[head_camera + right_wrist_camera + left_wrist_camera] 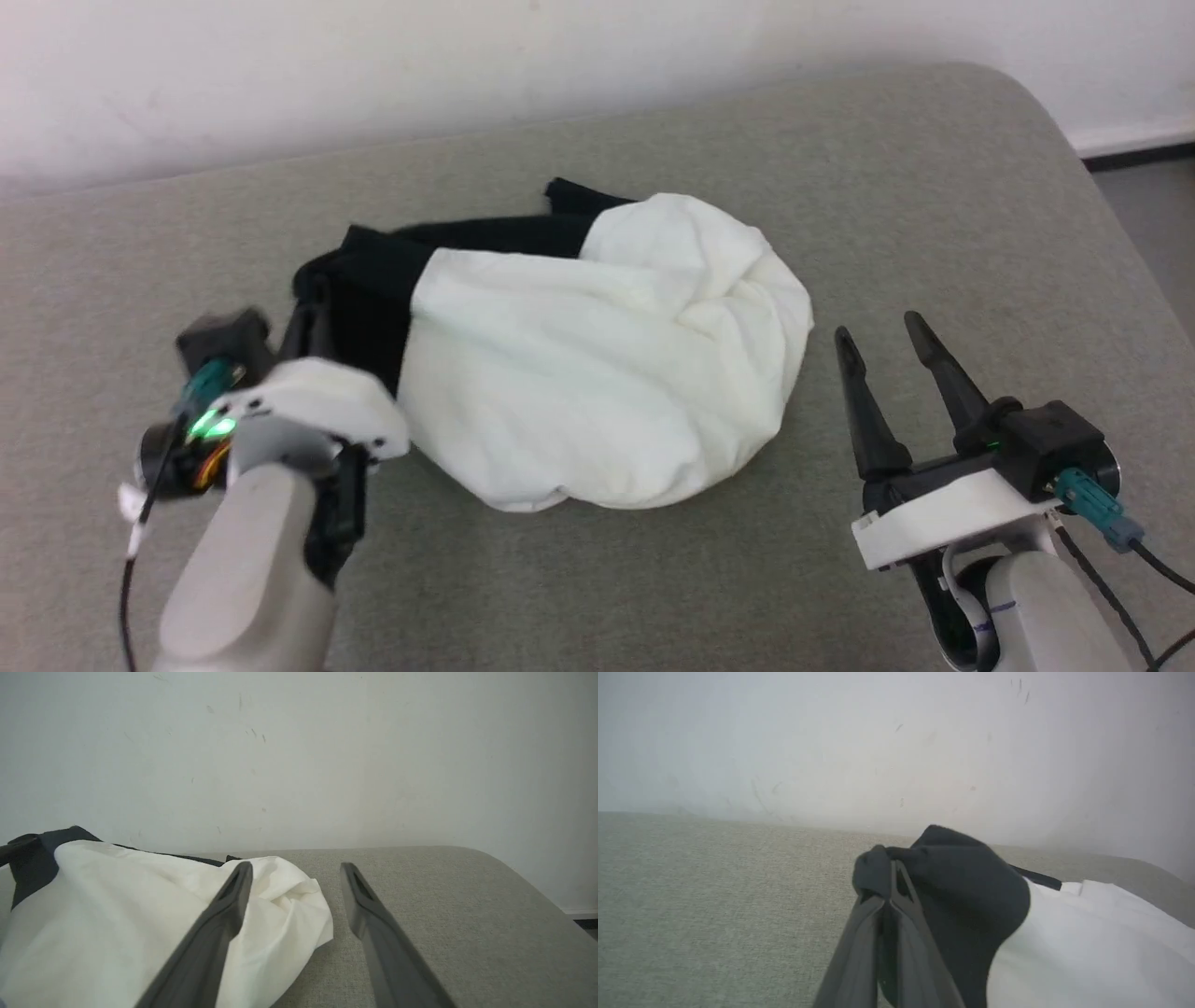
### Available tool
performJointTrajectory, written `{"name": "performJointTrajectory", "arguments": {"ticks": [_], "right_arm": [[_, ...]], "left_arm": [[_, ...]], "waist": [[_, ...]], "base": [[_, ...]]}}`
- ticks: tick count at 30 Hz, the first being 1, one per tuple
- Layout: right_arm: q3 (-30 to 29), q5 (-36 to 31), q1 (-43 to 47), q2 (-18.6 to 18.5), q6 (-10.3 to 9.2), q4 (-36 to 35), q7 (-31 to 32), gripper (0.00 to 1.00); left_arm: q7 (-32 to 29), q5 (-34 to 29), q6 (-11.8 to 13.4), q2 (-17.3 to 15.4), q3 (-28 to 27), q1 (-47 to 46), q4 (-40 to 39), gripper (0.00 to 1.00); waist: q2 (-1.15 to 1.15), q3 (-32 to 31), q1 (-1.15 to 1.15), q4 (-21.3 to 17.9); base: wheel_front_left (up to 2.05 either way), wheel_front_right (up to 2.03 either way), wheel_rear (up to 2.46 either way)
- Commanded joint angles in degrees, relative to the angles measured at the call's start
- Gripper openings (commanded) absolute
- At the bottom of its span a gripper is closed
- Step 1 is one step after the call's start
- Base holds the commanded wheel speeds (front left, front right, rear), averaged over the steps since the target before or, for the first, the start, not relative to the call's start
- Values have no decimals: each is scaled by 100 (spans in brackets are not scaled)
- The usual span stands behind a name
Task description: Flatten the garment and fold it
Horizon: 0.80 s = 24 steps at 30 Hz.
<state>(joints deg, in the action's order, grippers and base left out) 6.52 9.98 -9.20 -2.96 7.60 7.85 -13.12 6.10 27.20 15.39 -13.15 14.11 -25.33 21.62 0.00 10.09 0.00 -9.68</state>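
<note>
- The soft, thin garment (597,373), white in the body with black sleeves, is lying bunched in a rounded heap in the middle of the grey-green fabric-covered surface (934,187). Its black cloth is gathering at the far left of the heap, and its white body is bulging toward the right.
- The two long dark left fingers (910,938) are pressing together on a fold of the black sleeve cloth at the heap's left edge. In the left wrist view that cloth is wrapping over their tips and swelling out just to their right.
- This pinch is probably being taken so that side can be drawn out to the left and the heap opened up.
- The two long dark right fingers (864,411) are standing wide apart and gripping nothing. They are hovering just beside the heap's right edge, with their tips pointing toward the far white wall (280,75).
- The rumpled white edge is lying just to the left of the right fingers and, judging by the head view, is not touching them.
- The right fingers are likely waiting open to take the opposite side, so that both arms can spread the cloth. Flattening is barely beginning, and no fold is made yet.
</note>
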Motion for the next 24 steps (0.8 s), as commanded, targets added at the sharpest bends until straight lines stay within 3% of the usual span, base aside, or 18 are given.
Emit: {"name": "performJointTrajectory", "arguments": {"ticks": [1, 6, 11, 12, 13, 14, 16, 21, 24], "right_arm": [[-10, -35, 31, 8, -11, -42, 15, 100], [-21, -11, 125, 8, -11, -85, 57, 100], [-31, 2, 185, 8, -11, -106, 78, 100], [-31, 2, 187, 8, -11, -109, 82, 100], [-22, 2, 184, 8, -11, -111, 88, 100], [-18, 0, 180, 8, -11, -112, 93, 100], [-17, 0, 170, 8, -11, -118, 103, 100], [-11, -6, 150, 8, -11, -125, 109, 100], [20, 2, 141, 8, -11, -128, 111, 100]], "left_arm": [[71, 23, 124, -131, -122, 293, -173, 0], [-141, 60, 572, -466, -424, 1310, -832, 0], [-1102, 253, 845, -565, -323, 2308, -1307, 0], [-1337, 341, 838, -543, -260, 2457, -1356, 26], [-1540, 422, 786, -530, -178, 2582, -1405, 78], [-1652, 467, 746, -524, -119, 2662, -1462, 100], [-1639, 447, 677, -530, -32, 2723, -1610, 100], [-940, 195, 611, -443, 20, 2590, -1866, 100], [-420, -53, 427, -383, 206, 2325, -1970, 100]], "waist": [[0, -200, 0, 340], [0, -290, 0, 599], [0, -319, 0, 776], [0, -322, 0, 798], [0, -322, 0, 810], [0, -324, 0, 824], [0, -327, 0, 846], [0, -327, 0, 846], [0, -316, 0, 788]], "base": [[0, 0, 0], [0, 0, 0], [0, 0, 0], [0, 0, 0], [0, 0, 0], [0, 0, 0], [0, 0, 0], [0, 0, 0], [0, 0, 0]]}}
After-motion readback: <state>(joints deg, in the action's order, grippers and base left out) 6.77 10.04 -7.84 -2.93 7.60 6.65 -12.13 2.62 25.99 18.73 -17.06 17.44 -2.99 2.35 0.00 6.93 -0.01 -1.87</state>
